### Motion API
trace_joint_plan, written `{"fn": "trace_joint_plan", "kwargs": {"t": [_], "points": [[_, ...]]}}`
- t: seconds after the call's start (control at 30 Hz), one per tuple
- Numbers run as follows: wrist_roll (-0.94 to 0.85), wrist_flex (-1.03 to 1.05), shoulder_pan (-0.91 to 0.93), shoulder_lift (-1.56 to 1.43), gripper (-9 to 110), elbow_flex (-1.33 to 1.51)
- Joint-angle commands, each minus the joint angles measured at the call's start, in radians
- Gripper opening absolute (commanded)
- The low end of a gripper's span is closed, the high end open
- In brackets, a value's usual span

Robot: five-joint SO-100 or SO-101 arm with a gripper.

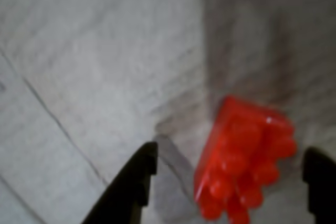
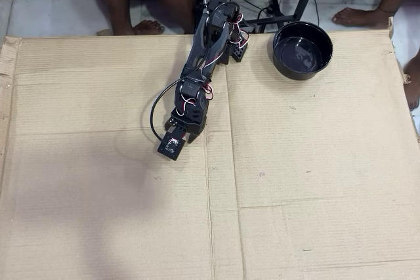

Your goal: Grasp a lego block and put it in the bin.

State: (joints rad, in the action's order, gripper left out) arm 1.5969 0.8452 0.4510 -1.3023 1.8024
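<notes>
In the wrist view the red lego block (image 1: 244,158) lies tilted on the cardboard, studs facing the camera. It sits between my two black fingers (image 1: 137,182), nearer the right one, with a gap on each side. My gripper (image 1: 231,156) is open around it. In the overhead view the arm reaches down-left from its base, and the gripper (image 2: 174,141) points down at the cardboard, hiding the block beneath it. The bin (image 2: 302,49), a glossy black bowl, stands at the upper right, well away from the gripper, with nothing in it.
A large cardboard sheet (image 2: 295,181) covers the work area, with fold lines across it. The arm's base (image 2: 223,21) and a black stand (image 2: 289,14) sit at the top edge. People's bare feet (image 2: 147,27) and legs border the top and right sides. A black cable (image 2: 155,106) loops beside the arm.
</notes>
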Motion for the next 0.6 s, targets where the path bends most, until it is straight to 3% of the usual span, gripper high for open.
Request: {"fn": "trace_joint_plan", "kwargs": {"t": [0.0,0.57], "points": [[0.003,-0.061,0.003,0.011,31,-0.029],[-0.017,-0.087,0.018,0.023,31,-0.014]]}}
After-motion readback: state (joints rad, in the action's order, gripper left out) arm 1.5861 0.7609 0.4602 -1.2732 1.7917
